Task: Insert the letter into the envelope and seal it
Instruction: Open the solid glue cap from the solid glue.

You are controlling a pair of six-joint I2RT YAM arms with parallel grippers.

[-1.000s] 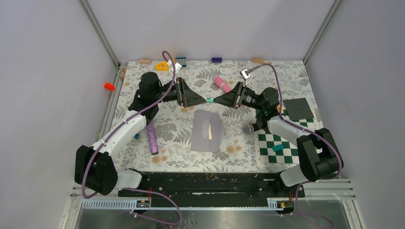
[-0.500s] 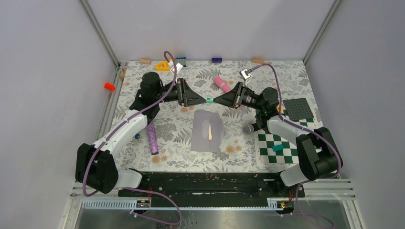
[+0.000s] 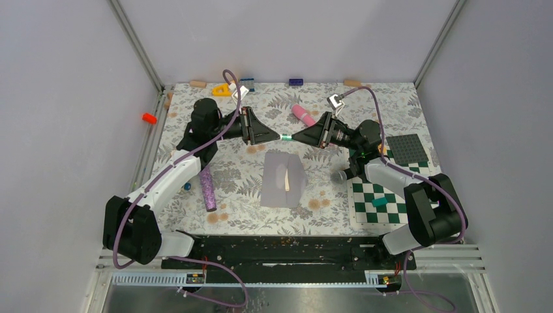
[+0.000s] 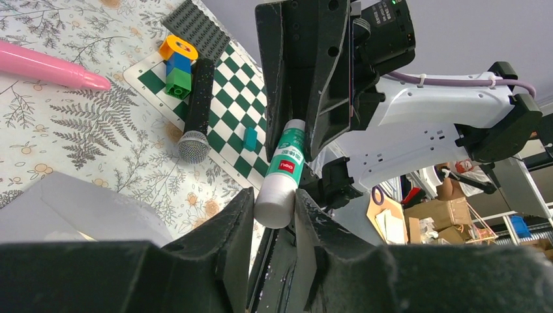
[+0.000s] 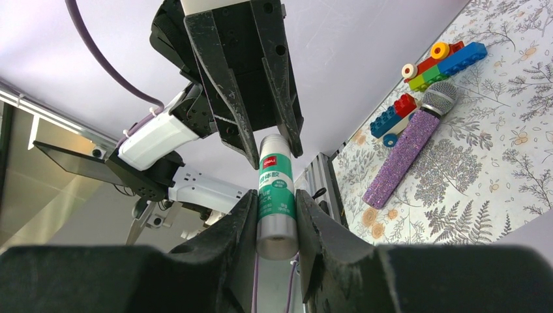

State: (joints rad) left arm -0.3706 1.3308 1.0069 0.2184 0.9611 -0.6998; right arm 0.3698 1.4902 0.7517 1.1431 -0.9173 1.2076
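Above the table [image 3: 326, 111] centre: we list one glue stick [image 3: 285, 137], held level in the air between the two arms, at twelve o'clock from the envelope.
Left gripper [image 4: 274, 207]: clamped on the stick's white cap end, with pads touching both sides.
Right gripper [image 5: 276, 199]: clamped on the green-labelled body, near its base.
Envelope [image 3: 274, 186]: lies on the table at six o'clock from the stick. Neither arm touches it, and its middle bulges upward.
Envelope, contents: we note a pale sliver at its middle. We cannot tell whether this is the letter, or how far in it sits.
Checkerboard mat [image 3: 365, 195]: at three o'clock from the envelope, bearing one small teal block [image 3: 379, 202].
Step, as we judge it: uncapping the glue ahead of sealing.
Risk, first: the hold on the cap is short. A pull off the stick's axis could twist it out of one grip and drop it onto the envelope.
Risk, second: if the letter is not fully seated, glue on the flap may bond to it.
Risk, third: nothing pins the envelope, so pressing with the stick could slide or crease it.
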